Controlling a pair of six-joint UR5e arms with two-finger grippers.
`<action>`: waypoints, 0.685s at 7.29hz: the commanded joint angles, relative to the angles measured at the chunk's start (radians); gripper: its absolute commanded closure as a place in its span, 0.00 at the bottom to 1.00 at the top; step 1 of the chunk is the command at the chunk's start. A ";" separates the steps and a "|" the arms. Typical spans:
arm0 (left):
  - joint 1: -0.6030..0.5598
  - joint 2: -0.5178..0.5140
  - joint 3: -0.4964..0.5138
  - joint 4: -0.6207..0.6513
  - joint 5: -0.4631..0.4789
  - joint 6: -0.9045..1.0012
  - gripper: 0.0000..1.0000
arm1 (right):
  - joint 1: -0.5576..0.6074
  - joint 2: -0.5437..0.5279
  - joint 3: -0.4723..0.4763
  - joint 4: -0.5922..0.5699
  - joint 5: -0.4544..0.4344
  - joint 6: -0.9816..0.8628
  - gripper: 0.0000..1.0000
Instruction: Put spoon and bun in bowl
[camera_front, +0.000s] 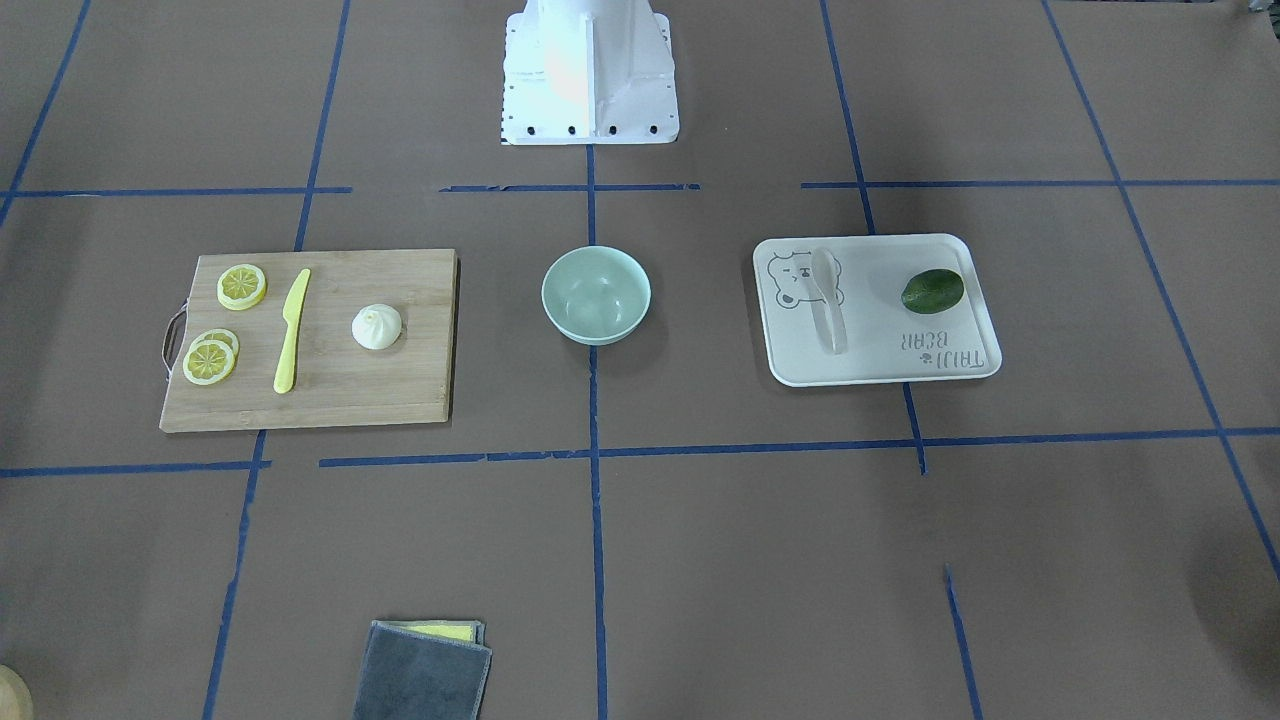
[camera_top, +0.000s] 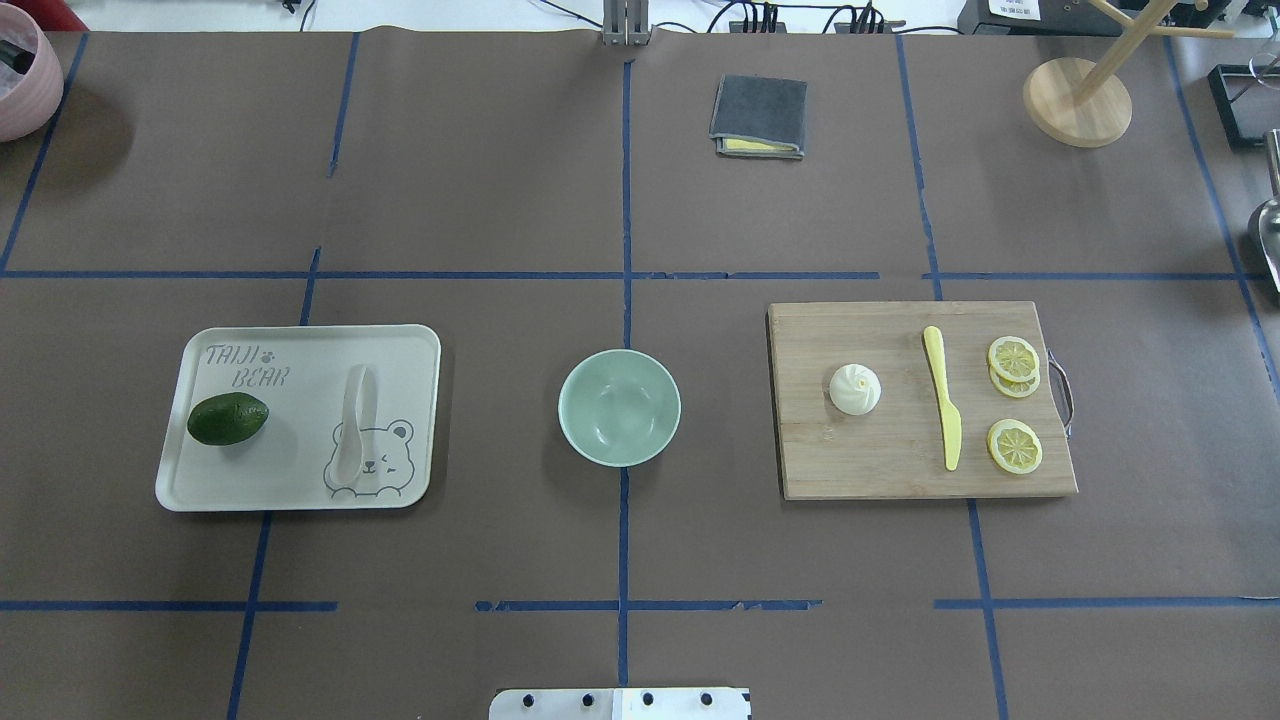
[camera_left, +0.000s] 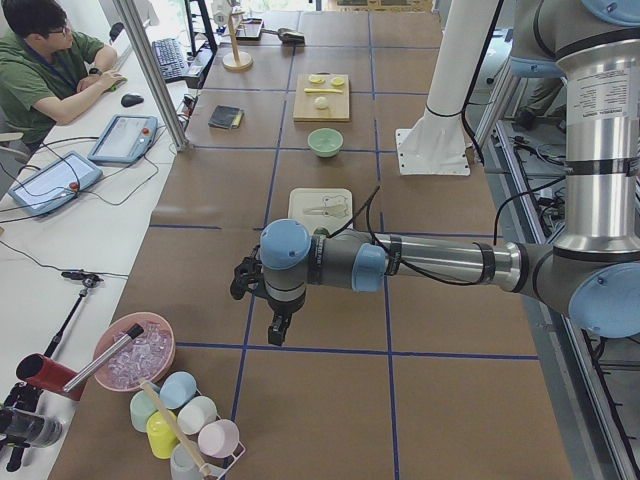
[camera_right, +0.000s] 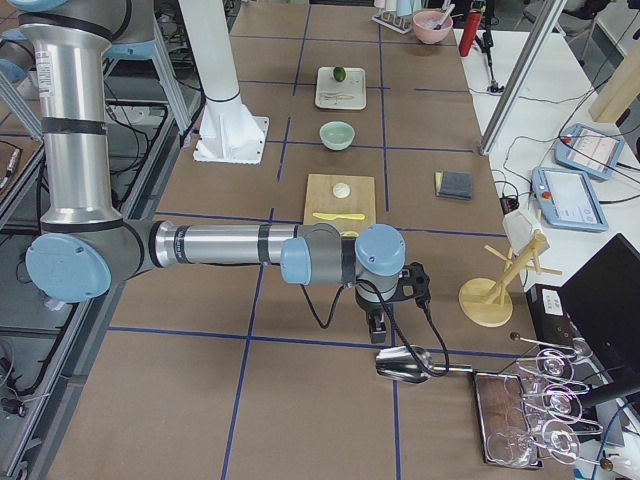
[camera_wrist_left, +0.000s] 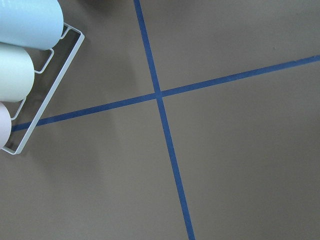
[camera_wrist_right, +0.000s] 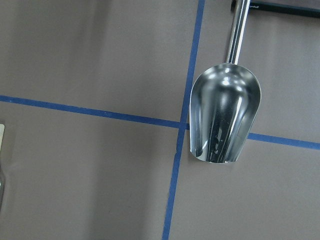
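The off-white spoon (camera_top: 355, 425) lies on a pale tray (camera_top: 300, 345) on the table's left side, next to a dark green avocado (camera_top: 228, 418). The white pleated bun (camera_top: 855, 389) sits on a wooden cutting board (camera_top: 880, 460) on the right. The empty mint-green bowl (camera_top: 619, 407) stands between them at the centre. My left gripper (camera_left: 277, 326) hangs far out past the tray, seen only in the exterior left view. My right gripper (camera_right: 378, 328) hangs past the board, seen only in the exterior right view. I cannot tell whether either is open or shut.
A yellow knife (camera_top: 943, 395) and lemon slices (camera_top: 1014, 358) share the board. A folded grey cloth (camera_top: 759, 116) lies at the far side. A metal scoop (camera_wrist_right: 225, 117) lies under the right wrist. A rack of cups (camera_wrist_left: 20, 75) sits by the left wrist.
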 joint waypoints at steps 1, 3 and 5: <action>0.001 -0.003 -0.012 0.000 0.002 0.006 0.00 | -0.001 0.000 0.001 -0.002 0.002 0.000 0.00; 0.001 -0.008 -0.015 -0.011 0.002 0.008 0.00 | -0.027 -0.003 0.015 -0.006 0.005 0.000 0.00; 0.006 -0.003 -0.044 -0.156 0.000 0.008 0.00 | -0.076 0.017 0.028 0.018 0.005 0.009 0.00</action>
